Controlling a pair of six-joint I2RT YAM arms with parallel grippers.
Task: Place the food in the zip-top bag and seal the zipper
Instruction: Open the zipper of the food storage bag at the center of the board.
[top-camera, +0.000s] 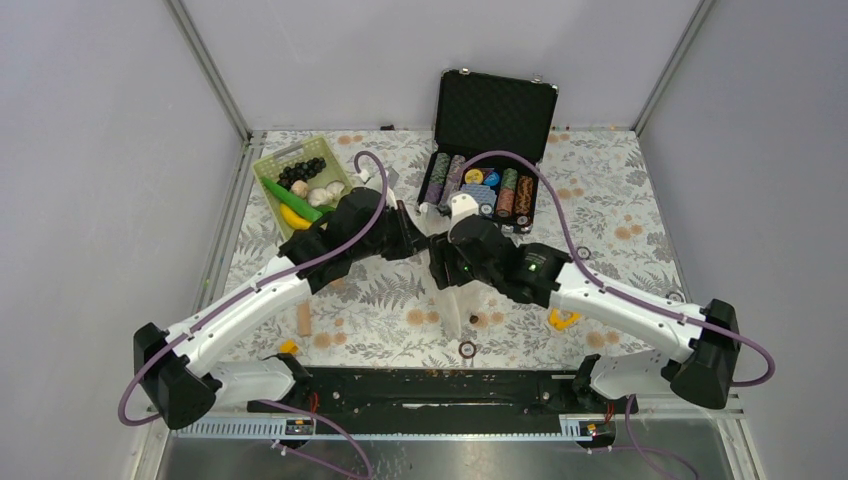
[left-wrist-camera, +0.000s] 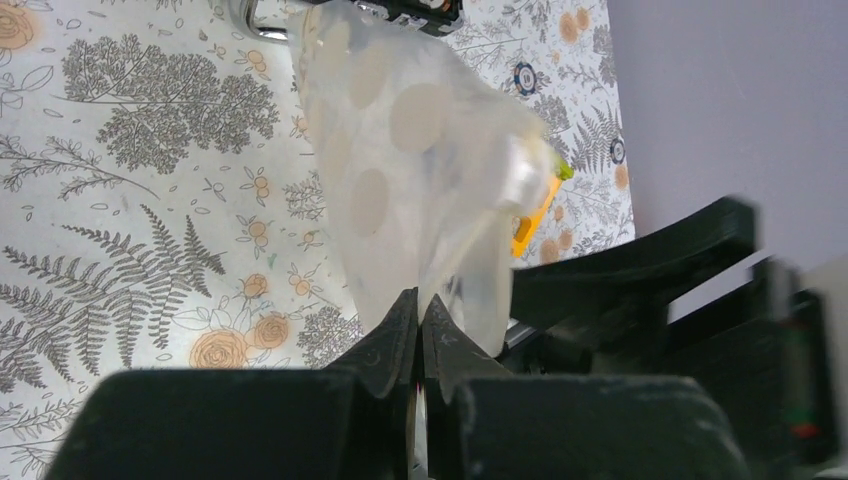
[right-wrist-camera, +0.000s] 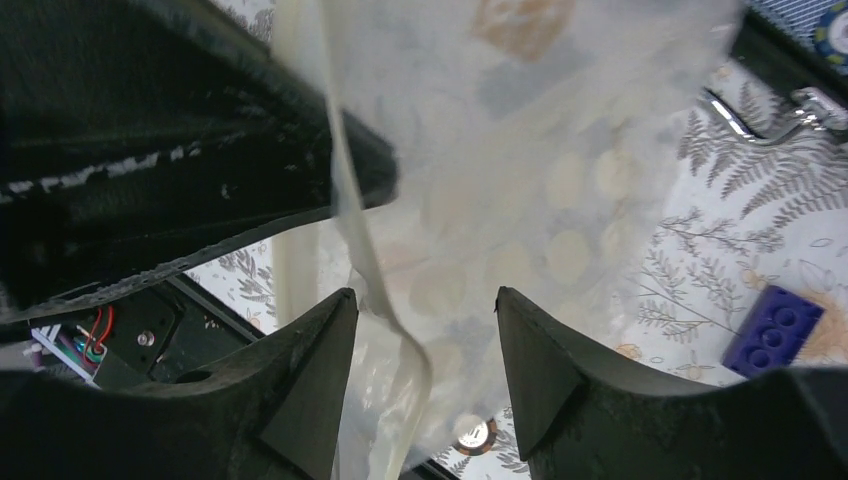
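Left wrist view: the left pincer (left-wrist-camera: 418, 302) is pinching the dotted zip-top bag (left-wrist-camera: 410, 150) above the worktop (left-wrist-camera: 120, 200). Only the right wrist view shows the right pincer (right-wrist-camera: 422, 300) spread, the zipper (right-wrist-camera: 352, 215) hanging between its fingers. Only the overhead view shows the food (top-camera: 303, 188), lying in a green basket (top-camera: 268, 162).

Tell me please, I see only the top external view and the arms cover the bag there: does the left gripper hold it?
Observer: Yes. In the left wrist view the left gripper is shut on an edge of the zip-top bag.
Operator: And the right one?
Observer: The right gripper is open. The bag hangs between its fingers, and the zipper passes close to one of them.
Operator: Is any of the food inside the bag?
Observer: None that I can make out. Through the plastic, only its cream dots and the tablecloth show.
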